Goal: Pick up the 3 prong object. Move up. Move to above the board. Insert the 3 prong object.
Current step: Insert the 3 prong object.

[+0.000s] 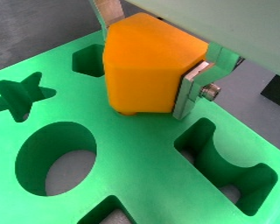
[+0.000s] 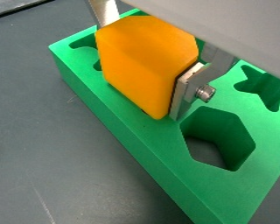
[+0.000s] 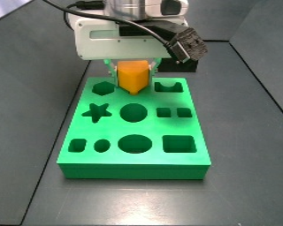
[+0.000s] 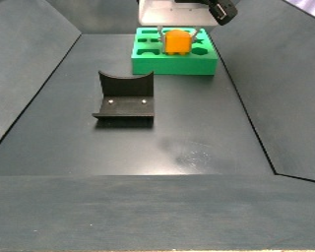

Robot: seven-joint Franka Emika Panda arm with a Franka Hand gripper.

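1. Tool is clamped on the 3 prong object; silver fingers press its opposite flat sides, so the orange block sits square and upright between them.
2. The grip is on the blocky top, which I judge leaves the legs free underneath for insertion. Legs are barely visible in a wrist view; how deep they sit I cannot tell.
3. The 3 prong object is low over the far end of the board, between the hexagon cutout and the notched cutout. Looks like the insert step, at or near contact.
4. The board lies flat on the dark bench, cutouts up: star, circles, squares.
5. The fixture stands well apart from the board, nearer the camera in a side view, empty.
6. Dark walls enclose the bench.
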